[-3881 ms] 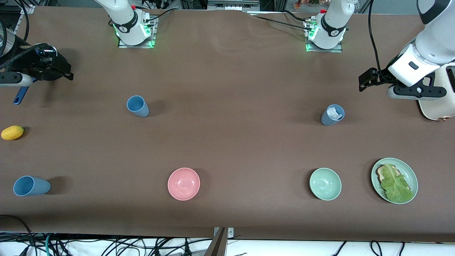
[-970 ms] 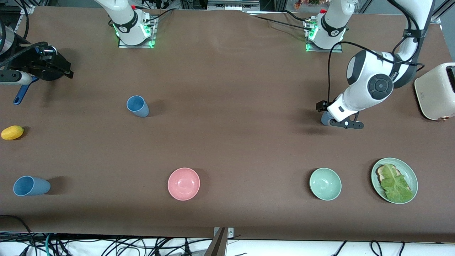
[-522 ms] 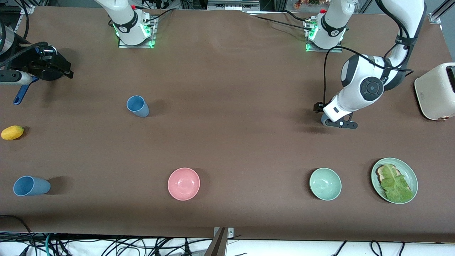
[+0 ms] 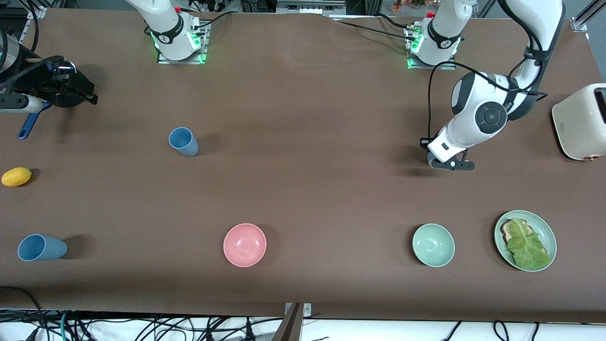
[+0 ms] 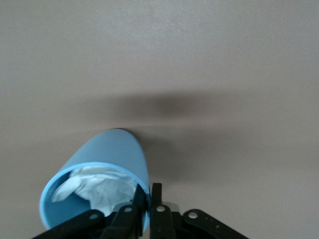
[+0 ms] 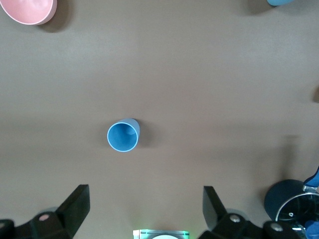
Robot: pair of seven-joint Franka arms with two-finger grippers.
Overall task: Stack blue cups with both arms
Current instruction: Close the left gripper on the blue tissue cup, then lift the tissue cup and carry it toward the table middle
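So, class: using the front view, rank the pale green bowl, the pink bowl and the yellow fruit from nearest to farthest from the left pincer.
Measured from the left pincer, down at a blue cup:
1. Pale green bowl, nearer the front camera, toward the left arm's end.
2. Pink bowl, mid-table.
3. Yellow fruit, at the right arm's end.

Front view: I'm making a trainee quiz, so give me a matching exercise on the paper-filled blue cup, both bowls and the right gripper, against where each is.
1. blue cup with white paper
2. pink bowl
3. pale green bowl
4. right gripper

A. beside the green plate of lettuce
B. open, waiting at the right arm's end of the table
C. rim pinched by the left gripper
D. between the pale green bowl and an empty blue cup

Pairs: 1-C, 2-D, 3-A, 4-B
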